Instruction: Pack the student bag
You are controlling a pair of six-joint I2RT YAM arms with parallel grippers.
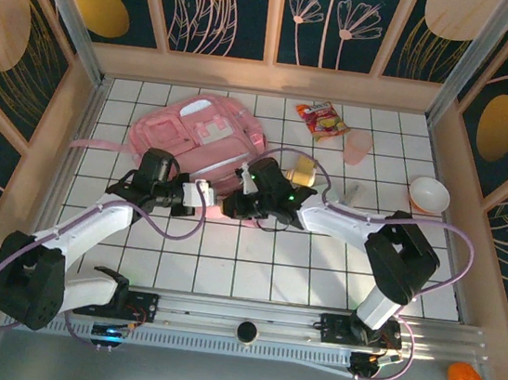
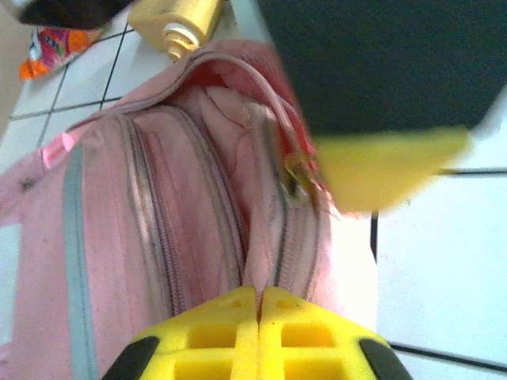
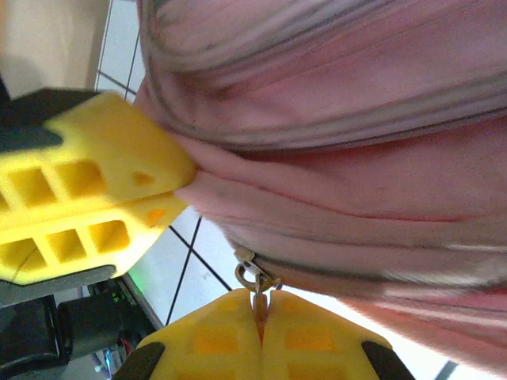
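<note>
Pink soft fabric makes up the student bag point(image 1: 196, 131), which is laid flat toward the far edge of the tabletop, left of centre, with its near rim gathered where the two arms meet. The left gripper point(image 2: 259, 299) is closed with no gap between its pads, and a fold of the bag's rim is pinched between them. The right gripper point(image 3: 260, 307) is likewise closed, and the small metal zipper pull point(image 3: 253, 279) is caught at its fingertips. The bag is judged light and limp: it would be expected to crumple and slide on the tiles rather than hold its shape. Hold is best taken at a seam, the zipper tape or the pull, with the cloth anchored beside the zipper. A yellow bottle point(image 1: 302, 169), a snack packet point(image 1: 322, 119), a pink cup point(image 1: 359, 146) and a white bowl point(image 1: 429, 194) are set toward the far right corner.
</note>
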